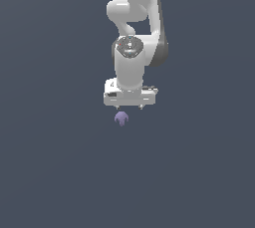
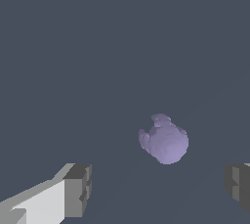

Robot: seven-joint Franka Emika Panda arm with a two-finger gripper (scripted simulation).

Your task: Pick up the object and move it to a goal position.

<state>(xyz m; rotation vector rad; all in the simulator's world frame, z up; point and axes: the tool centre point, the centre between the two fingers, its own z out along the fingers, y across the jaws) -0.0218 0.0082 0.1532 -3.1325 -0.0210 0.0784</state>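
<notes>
A flat, unmarked grey-blue surface point(image 1: 55, 172) fills the exterior view from edge to edge, with open room on every side of the arm point(image 1: 135, 28) and no border in sight. The only loose thing is 1 object point(image 1: 121, 119), a small lavender lumpy blob with little nubs below, lying just under the white gripper point(image 1: 129, 107) and slightly toward the exterior view's left of its middle. Nothing stands between them. In the wrist view the object point(image 2: 165, 141) sits apart from both fingers point(image 2: 78, 189), closer to the one at the frame's edge. The gripper point(image 2: 158, 189) is spread wide, its 2 fingers far apart, holding and touching nothing.
</notes>
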